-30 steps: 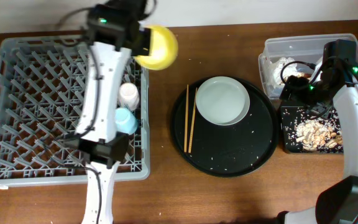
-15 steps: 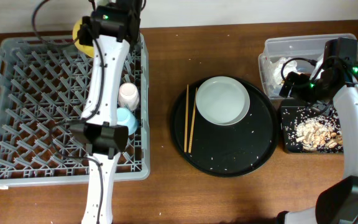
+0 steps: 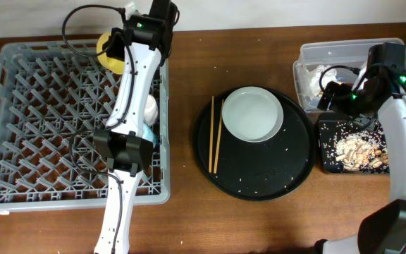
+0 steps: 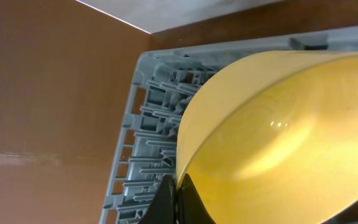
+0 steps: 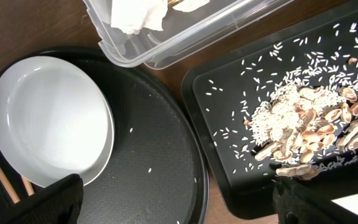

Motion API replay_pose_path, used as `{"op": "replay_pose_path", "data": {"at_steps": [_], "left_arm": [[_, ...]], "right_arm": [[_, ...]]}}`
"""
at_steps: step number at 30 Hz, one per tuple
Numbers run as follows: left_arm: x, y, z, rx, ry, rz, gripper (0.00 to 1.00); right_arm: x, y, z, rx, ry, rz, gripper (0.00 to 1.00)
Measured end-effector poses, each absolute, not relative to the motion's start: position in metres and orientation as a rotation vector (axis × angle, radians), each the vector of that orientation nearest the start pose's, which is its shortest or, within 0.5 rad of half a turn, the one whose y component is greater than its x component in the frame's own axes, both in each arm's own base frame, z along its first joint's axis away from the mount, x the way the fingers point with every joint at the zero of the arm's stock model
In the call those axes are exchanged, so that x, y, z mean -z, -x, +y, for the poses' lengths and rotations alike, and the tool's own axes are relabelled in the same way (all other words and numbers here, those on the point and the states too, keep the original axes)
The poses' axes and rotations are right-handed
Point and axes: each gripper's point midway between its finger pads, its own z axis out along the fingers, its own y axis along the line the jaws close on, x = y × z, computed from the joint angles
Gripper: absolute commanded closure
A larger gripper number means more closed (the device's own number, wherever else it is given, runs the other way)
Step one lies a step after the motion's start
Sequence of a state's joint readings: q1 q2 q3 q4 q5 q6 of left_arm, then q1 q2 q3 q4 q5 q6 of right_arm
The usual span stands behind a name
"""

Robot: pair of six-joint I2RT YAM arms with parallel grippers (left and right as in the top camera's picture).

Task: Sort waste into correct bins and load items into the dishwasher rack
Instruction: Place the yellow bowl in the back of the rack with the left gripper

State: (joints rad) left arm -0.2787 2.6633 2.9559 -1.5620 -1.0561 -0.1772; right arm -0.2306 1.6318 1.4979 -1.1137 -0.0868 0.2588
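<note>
My left gripper point(image 3: 123, 44) is shut on the rim of the yellow bowl point(image 3: 110, 51) and holds it tilted over the far edge of the grey dishwasher rack point(image 3: 41, 120). In the left wrist view its fingers point(image 4: 176, 194) pinch the bowl point(image 4: 278, 137) above the rack point(image 4: 148, 143). A white cup point(image 3: 146, 106) and a light-blue cup point(image 3: 151, 134) stand in the rack, partly hidden by the arm. The grey-green plate point(image 3: 252, 114) and the chopsticks point(image 3: 216, 134) lie on the round black tray point(image 3: 259, 176). My right gripper point(image 3: 338, 97) is open and empty between the clear tub point(image 3: 344, 51) and the small black tray point(image 3: 328, 159).
White napkins point(image 3: 323, 74) lie in the clear tub. Tan food scraps and rice point(image 3: 358, 149) lie in the small black tray, which also shows in the right wrist view point(image 5: 303, 118). Rice grains dot the round black tray. Bare wooden table lies between the rack and that tray.
My left gripper has carried the yellow bowl leftward, from beyond the rack's far right corner to over its far edge. The right arm has barely moved.
</note>
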Motion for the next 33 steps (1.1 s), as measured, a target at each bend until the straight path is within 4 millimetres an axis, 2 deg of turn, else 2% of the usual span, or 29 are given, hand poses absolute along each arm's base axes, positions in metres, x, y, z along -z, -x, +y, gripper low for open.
{"op": "replay_pose_path", "data": {"at_steps": [8,14,22,26,28,33], "left_arm": [[-0.194,-0.539,-0.011,-1.116,0.051,2.447,1.0],[-0.192,-0.539,-0.016,-1.097,0.038,2.458,1.0],[-0.198,-0.541,-0.012,-1.115,0.119,2.398,1.0],[-0.178,-0.546,-0.021,-1.189,0.087,2.38,1.0],[-0.18,-0.545,-0.029,-1.234,0.066,2.345,1.0],[-0.187,-0.54,-0.029,-1.311,0.038,2.316,1.0]], "right_arm": [[-0.171,-0.358,-0.07,-0.123,-0.664,2.738,0.02],[-0.171,-0.358,-0.07,-0.123,-0.663,2.738,0.02],[-0.171,-0.359,-0.069,-0.124,-0.663,2.738,0.02],[-0.171,-0.359,-0.07,-0.123,-0.663,2.737,0.02],[-0.171,-0.359,-0.07,-0.123,-0.663,2.734,0.02],[-0.172,-0.36,-0.07,-0.123,-0.661,2.731,0.02]]}}
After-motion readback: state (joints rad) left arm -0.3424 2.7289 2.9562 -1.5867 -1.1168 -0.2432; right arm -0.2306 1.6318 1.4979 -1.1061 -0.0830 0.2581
